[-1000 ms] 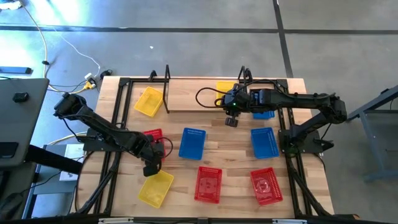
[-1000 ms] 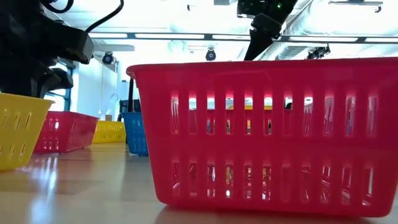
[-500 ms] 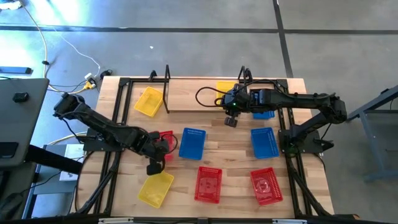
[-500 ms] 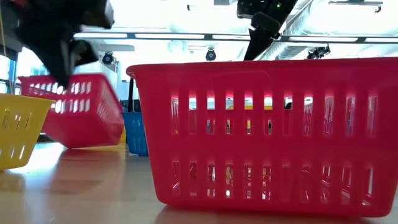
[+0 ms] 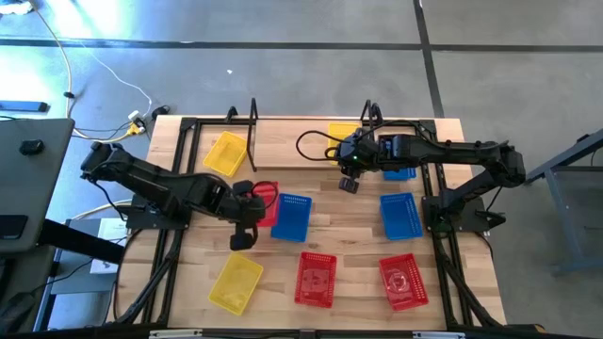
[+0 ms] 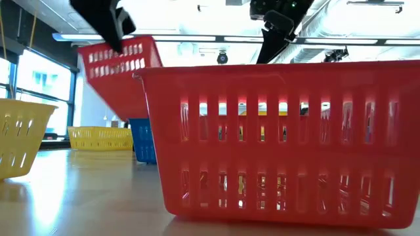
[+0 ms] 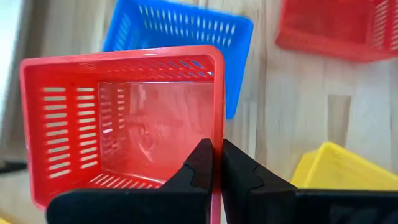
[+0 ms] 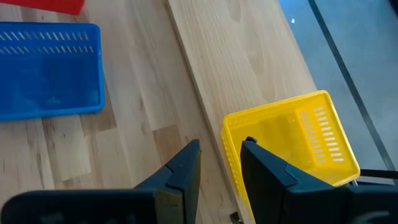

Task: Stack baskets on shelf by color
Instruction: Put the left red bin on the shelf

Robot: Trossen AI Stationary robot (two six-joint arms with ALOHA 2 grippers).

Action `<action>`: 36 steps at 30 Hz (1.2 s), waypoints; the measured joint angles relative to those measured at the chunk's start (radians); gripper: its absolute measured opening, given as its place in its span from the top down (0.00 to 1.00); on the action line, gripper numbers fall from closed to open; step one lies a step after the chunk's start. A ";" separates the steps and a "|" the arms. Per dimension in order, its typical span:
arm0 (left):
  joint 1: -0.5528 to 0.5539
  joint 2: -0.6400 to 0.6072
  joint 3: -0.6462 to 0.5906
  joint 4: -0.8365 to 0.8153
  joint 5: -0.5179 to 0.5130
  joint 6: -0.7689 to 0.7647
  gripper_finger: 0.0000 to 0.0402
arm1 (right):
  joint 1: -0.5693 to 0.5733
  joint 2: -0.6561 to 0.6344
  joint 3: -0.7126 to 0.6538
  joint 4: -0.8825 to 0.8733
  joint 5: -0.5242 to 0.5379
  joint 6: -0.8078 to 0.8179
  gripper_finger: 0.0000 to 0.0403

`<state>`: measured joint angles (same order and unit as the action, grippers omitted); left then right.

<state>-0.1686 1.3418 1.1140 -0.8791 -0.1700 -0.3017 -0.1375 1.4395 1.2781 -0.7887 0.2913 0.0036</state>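
Observation:
My left gripper is shut on a red basket and holds it in the air over the table's middle left, beside a blue basket. In the low view this red basket hangs tilted above the table. My right gripper hovers open just in front of the shelf, touching nothing. A yellow basket stands with its bottom on the right end of the shelf plank. My left gripper pinches one side wall of the red basket at its rim, one finger inside the basket and one outside. The fingers come slanting down from above. The basket is lifted clear of the table and tilted, hanging below the fingers.
On the table stand a yellow basket left of the shelf, another yellow one near the front, two red ones, and blue ones on the right. Black wire posts stand at the shelf's ends.
My left gripper has risen and moved toward the table's right and far side, carrying the red basket. The basket stood flat on the table, then tipped up on one edge, and now hangs tilted, clear of the table.

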 joint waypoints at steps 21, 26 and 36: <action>0.334 0.000 0.052 0.066 -0.081 0.456 1.00 | 0.000 0.000 0.000 0.000 0.043 0.093 0.75; 0.437 0.013 0.052 0.097 -0.081 0.568 1.00 | 0.000 0.000 0.000 0.000 0.043 0.094 0.75; 0.587 0.138 0.051 0.149 -0.064 0.699 1.00 | 0.000 0.000 0.000 0.000 0.043 0.093 0.75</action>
<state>0.4181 1.4798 1.1648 -0.7304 -0.2341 0.3969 -0.1375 1.4395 1.2781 -0.7891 0.3340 0.0971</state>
